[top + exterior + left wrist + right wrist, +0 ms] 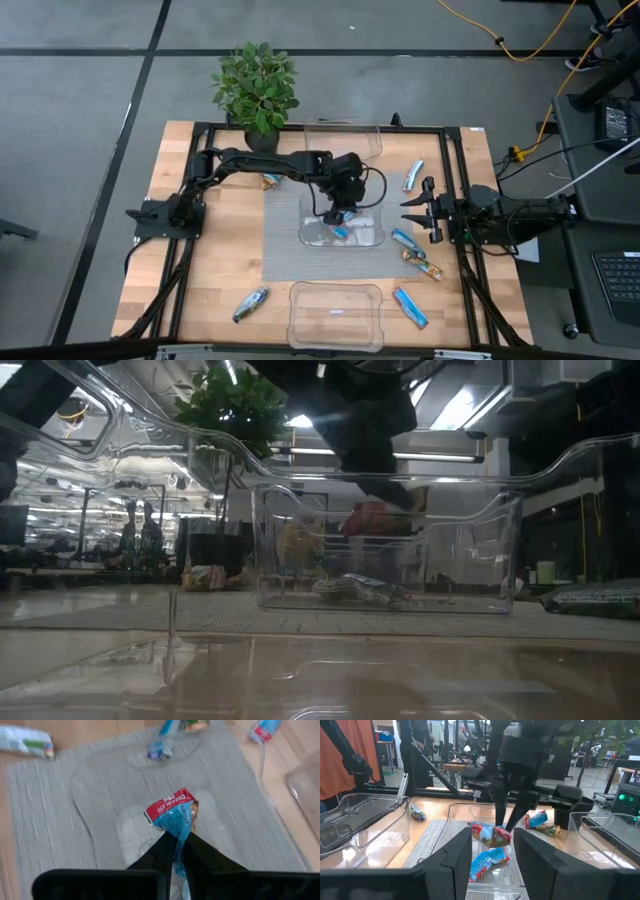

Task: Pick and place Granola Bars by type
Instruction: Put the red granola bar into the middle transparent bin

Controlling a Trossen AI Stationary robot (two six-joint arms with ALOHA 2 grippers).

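Note:
My left gripper reaches down into the middle clear bin and is shut on a blue granola bar with a red end. The right wrist view shows this bar above another blue bar that lies flat on the bin floor. My right gripper is open and empty at the bin's right side, pointing toward it. Other bars lie flat on the table: blue ones, brown-orange ones and a silvery one. My left gripper pinches the blue bar between its two fingers by the crimped wrapper end. The fingers come from above, pointing down. The bar is lifted clear of the bin floor and sticks out tilted below the fingertips, red end away from them.
The middle bin stands on a grey mat. A second clear bin stands at the far edge and a third at the near edge. A potted plant stands at the far left. Bare wood lies left of the mat.

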